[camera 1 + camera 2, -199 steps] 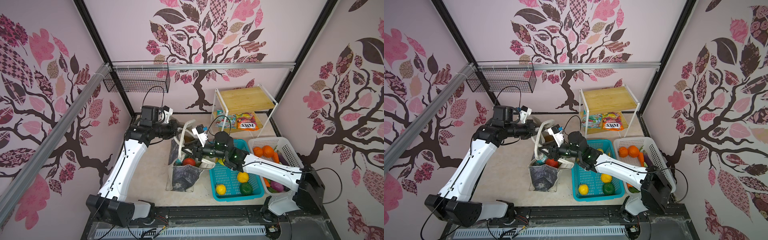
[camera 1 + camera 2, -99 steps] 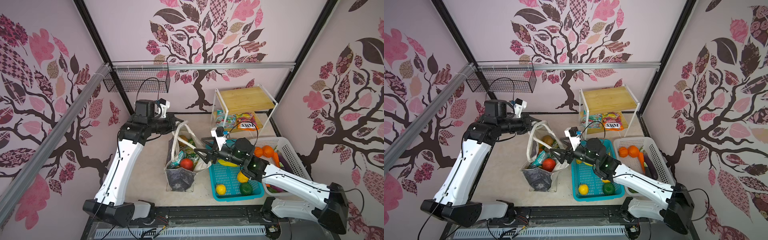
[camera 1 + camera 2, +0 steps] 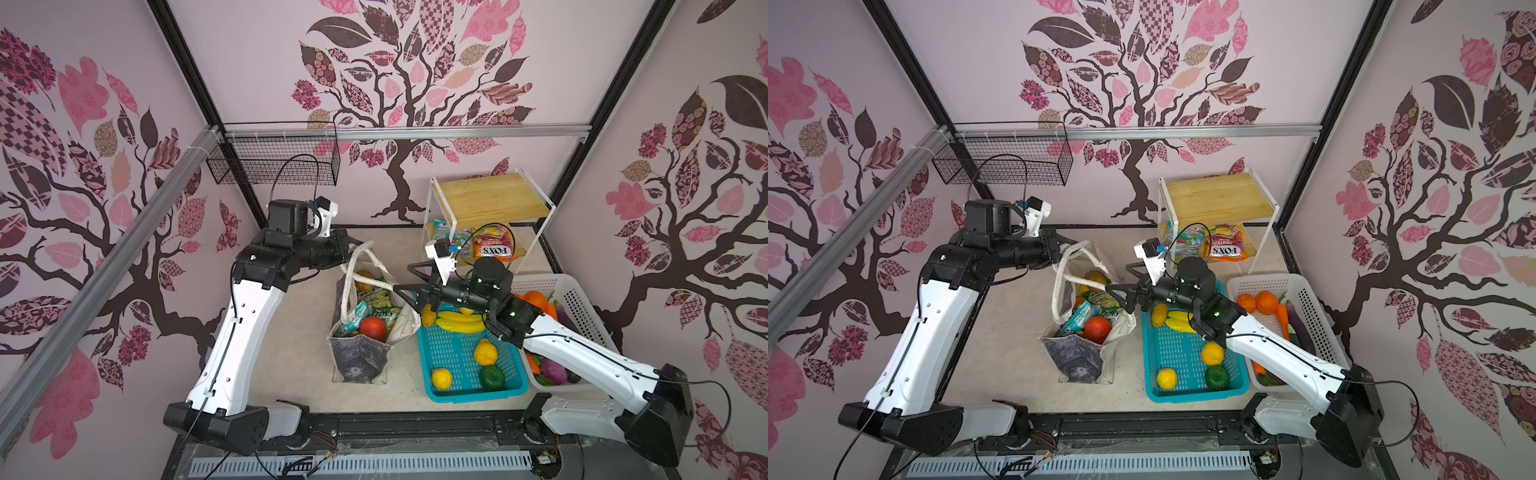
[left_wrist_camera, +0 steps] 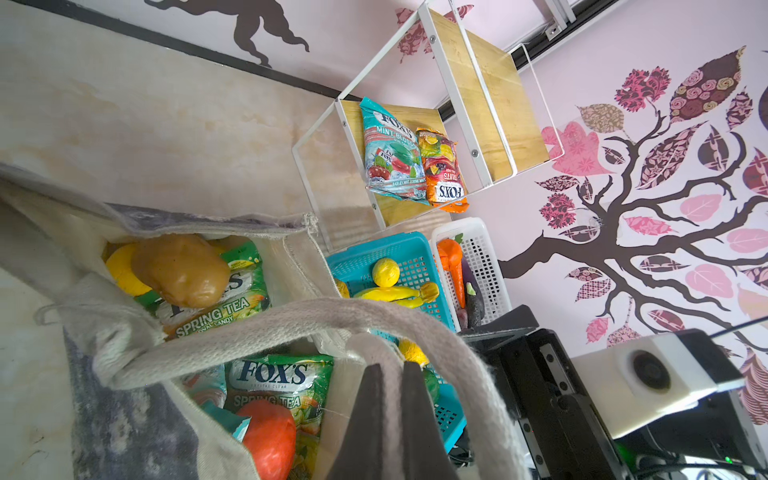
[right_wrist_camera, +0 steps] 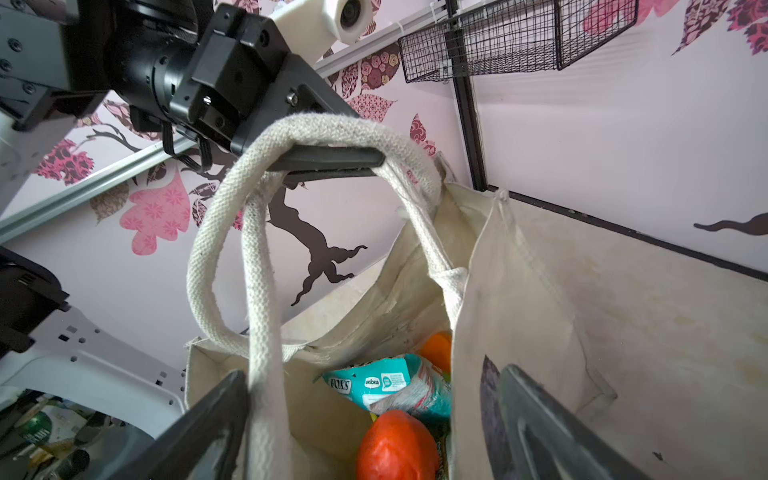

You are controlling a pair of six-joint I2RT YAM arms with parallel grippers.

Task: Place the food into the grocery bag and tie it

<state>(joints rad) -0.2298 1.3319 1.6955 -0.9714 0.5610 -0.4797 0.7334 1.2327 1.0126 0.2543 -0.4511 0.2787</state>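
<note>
- Top views: the grocery bag (image 3: 359,353) stood open at the centre of the counter (image 3: 299,332), just left of the teal basket (image 3: 473,392).
- The left claw (image 3: 363,246) hung raised at the bag's far side, shut on the cream handles (image 3: 353,266).
- The right claw (image 3: 1119,276) sat over the bag's right rim, fingers spread wide, gripping nothing. One handle strand ran from far left across to it.
- Bananas (image 3: 457,322) and round yellow pieces lay in the teal basket. More food lay in the white basket (image 3: 1312,307), and packets (image 3: 1225,247) sat on the far shelf (image 3: 1217,199).
- Left wrist view: the left claw (image 4: 392,374) was pinched tight, with a handle strap (image 4: 291,320) passing between its fingers.
- In the bag beneath were a brown piece (image 4: 183,270), a red piece (image 4: 270,440) and green packets (image 4: 278,386).
- Right wrist view: the right claw (image 5: 372,372) gaped over the bag mouth, empty.
- One strap (image 5: 257,291) hung just inside one finger (image 5: 208,436). I could not tell whether it touched.
- The strap's long axis ran from the bag rim up to the left claw (image 5: 332,164), over which the handles looped.
- Judgement: the right arm was nearer the free strand, which lay between its open fingers on the side toward the left arm. Closing there would likely catch it for the tie.
- Judgement: with both arms at the handles, packing looked finished.
</note>
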